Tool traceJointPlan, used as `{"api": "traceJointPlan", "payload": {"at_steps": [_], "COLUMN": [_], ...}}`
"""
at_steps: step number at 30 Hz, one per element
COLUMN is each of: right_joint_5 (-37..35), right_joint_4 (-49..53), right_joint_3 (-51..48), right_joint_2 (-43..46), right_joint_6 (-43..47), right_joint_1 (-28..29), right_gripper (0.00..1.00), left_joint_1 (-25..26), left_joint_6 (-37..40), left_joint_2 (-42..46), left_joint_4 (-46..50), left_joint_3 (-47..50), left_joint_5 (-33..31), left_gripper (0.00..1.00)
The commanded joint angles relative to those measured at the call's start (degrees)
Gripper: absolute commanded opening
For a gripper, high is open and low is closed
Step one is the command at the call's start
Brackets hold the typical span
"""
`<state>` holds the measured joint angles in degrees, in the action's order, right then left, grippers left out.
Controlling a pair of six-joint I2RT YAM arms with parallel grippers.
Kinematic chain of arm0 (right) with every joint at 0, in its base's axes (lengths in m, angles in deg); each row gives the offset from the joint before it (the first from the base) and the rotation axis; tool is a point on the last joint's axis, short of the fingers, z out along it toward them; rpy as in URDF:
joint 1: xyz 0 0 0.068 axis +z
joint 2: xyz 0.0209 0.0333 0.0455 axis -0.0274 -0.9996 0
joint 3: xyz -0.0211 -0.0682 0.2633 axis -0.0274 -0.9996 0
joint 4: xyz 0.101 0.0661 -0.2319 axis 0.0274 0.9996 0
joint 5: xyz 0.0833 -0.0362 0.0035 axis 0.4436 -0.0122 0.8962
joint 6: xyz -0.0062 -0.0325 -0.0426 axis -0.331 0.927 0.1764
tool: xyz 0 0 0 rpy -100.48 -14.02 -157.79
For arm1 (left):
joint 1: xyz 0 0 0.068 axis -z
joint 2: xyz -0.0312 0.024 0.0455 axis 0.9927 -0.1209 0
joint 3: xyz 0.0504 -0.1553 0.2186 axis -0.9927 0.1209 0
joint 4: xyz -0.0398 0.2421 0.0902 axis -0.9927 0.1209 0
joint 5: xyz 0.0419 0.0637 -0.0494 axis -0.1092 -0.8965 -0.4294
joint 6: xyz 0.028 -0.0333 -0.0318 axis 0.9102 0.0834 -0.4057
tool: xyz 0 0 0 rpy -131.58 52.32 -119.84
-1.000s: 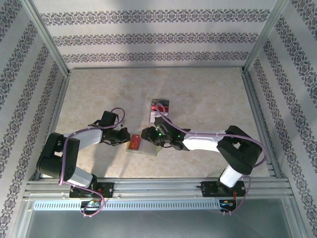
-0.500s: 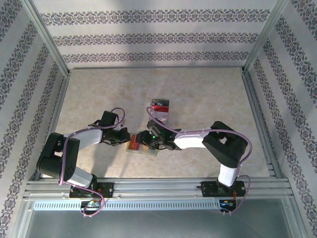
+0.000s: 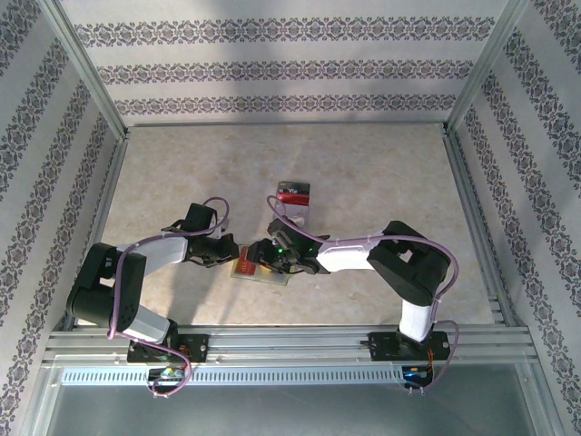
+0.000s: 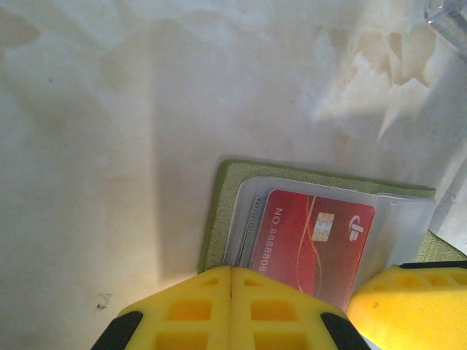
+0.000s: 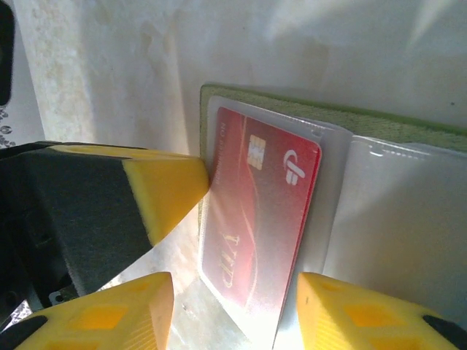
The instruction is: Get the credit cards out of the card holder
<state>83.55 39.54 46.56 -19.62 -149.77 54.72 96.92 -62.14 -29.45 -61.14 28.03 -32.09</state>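
Two grippers are meeting low over the desk [image 3: 390,173], not far in from the near edge, and they're right on top of the card holder [image 4: 219,211].

The left gripper [image 4: 231,295] is closed all the way. Its yellow fingers are pressed flat together with nothing between them, and its tip sits right at the left edge of the card holder. From the right wrist camera that tip looks like it's touching the green border, though I can't tell whether it's actually pushing down.

The right gripper [image 5: 233,306] comes in from the other side with its jaws clearly apart. One finger sits on each side of the near end of the pocket, and they haven't clamped onto anything.

The card holder lies flat and unfolded on the desk, olive-green outside with greyish see-through pockets facing up. There's one red credit card [image 5: 255,204], with a chip and a yellow swoosh, and it's fully tucked inside the pocket on the left half. The other half's pocket looks washed out by glare, so I can't say what's in it.

A bit further back, apart from the card holder, sits a clear tray [image 3: 292,195] with red-and-white stuff in it. Beyond that it's bare desk up to the patterned walls [image 3: 290,73].
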Motion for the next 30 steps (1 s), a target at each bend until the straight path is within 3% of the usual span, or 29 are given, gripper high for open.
{"api": "traceJointPlan", "payload": {"at_steps": [1, 17, 23, 30], "right_joint_5": [-0.3, 0.3, 0.9, 1.0], "right_joint_4": [0.7, -7.4, -19.8, -27.3], "right_joint_3": [0.5, -2.3, -4.9, -5.6], "right_joint_2": [-1.1, -2.9, -4.7, -5.6], "right_joint_6": [-1.7, -5.0, -6.4, -6.4], "right_joint_1": [0.6, 0.4, 0.3, 0.3], "right_gripper": [0.48, 0.48, 0.46, 0.40], "left_joint_1": [0.9, 1.1, 1.2, 1.3], "left_joint_6": [0.6, 0.4, 0.4, 0.3], "left_joint_2": [-0.2, -0.2, -0.3, -0.4], "left_joint_4": [4.5, 4.0, 3.8, 3.9], "left_joint_3": [0.5, 1.0, 1.0, 1.1], "left_joint_5": [-2.1, -2.0, -2.1, -2.2], "left_gripper": [0.00, 0.00, 0.00, 0.00]}}
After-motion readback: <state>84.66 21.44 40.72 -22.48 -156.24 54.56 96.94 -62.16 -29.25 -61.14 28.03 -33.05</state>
